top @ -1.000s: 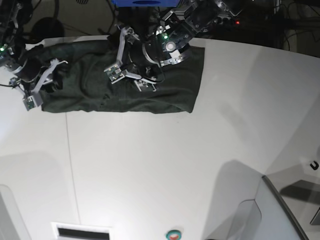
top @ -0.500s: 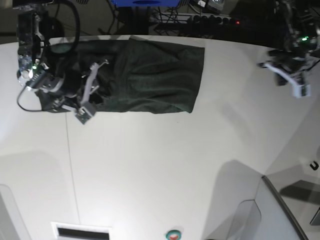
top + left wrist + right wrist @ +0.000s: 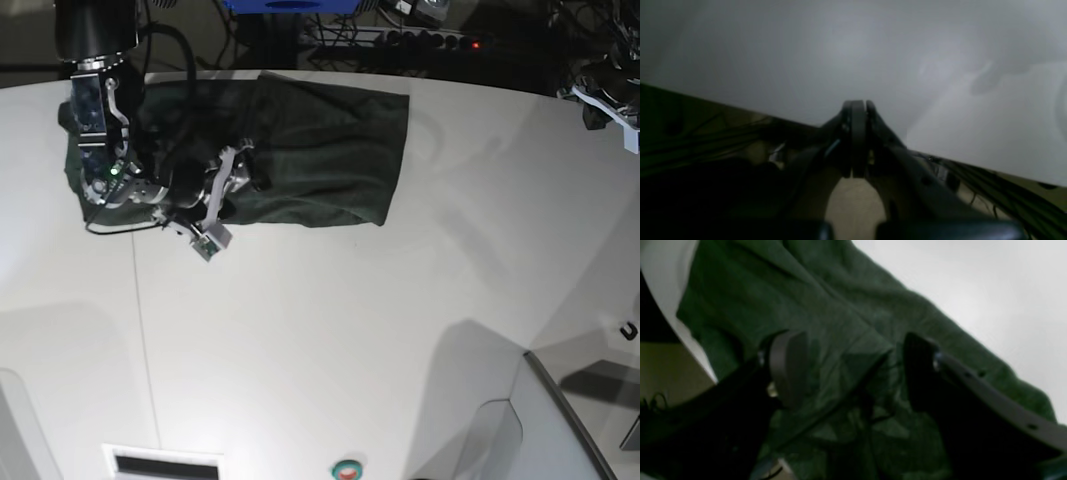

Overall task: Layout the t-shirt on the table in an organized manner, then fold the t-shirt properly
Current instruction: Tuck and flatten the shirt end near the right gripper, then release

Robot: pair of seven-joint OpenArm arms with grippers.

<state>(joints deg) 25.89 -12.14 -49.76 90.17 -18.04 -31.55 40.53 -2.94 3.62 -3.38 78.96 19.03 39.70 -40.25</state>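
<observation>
Since the earlier base frames, the right gripper (image 3: 222,195) has slid along the near hem of the t-shirt (image 3: 320,150) toward the middle of the frame and its jaws have spread; the left gripper (image 3: 610,105) has pulled back from the cloth to the upper right corner, well apart from it.

At this moment the t-shirt lies along the upper left of the base view as a dark green band on the white table (image 3: 330,340), its far edge close to the table's curved rim; in the right wrist view the two fingers (image 3: 786,366) stand wide apart over a creased layer of green fabric, holding nothing that I can make out (the picture is blurred). In the left wrist view the left gripper (image 3: 857,110) shows its jaws pressed together, empty, with bare table, its edge, and cables and floor beyond it behind.

Risks, as I judge them: the right jaws could close on one thin layer only, so a lift would drag the fold open; they could also bunch the soft cloth sideways and spoil the neat edge; with the shirt so near the far rim, a push could send part of it over.

Count: one t-shirt; one table; two grippers.
</observation>
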